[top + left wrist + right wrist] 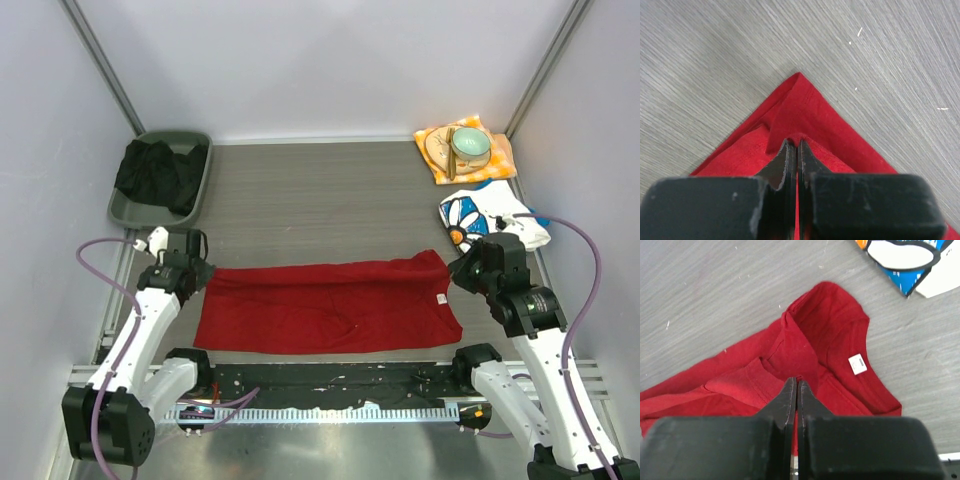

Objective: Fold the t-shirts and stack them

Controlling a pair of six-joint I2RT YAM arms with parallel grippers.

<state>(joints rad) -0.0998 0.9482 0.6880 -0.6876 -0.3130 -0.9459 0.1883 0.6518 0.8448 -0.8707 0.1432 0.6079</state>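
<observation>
The red t-shirt (pixel 325 305) lies spread across the near middle of the table as a long folded band. My left gripper (pixel 204 270) is shut on its far left corner, where the cloth is pinched between the jaws (pixel 796 142). My right gripper (pixel 457 268) is shut on its far right end, near the collar, where a white label (pixel 857 364) shows on the red t-shirt (pixel 810 340). The daisy-print t-shirt (pixel 487 217) lies folded at the right, beyond my right gripper; its edge shows in the right wrist view (pixel 907 260).
A grey bin (pixel 200 150) with dark cloth (pixel 155 172) stands at the back left. An orange-yellow cloth (pixel 500 160) with a bowl (pixel 469 146) lies at the back right. White walls enclose the table.
</observation>
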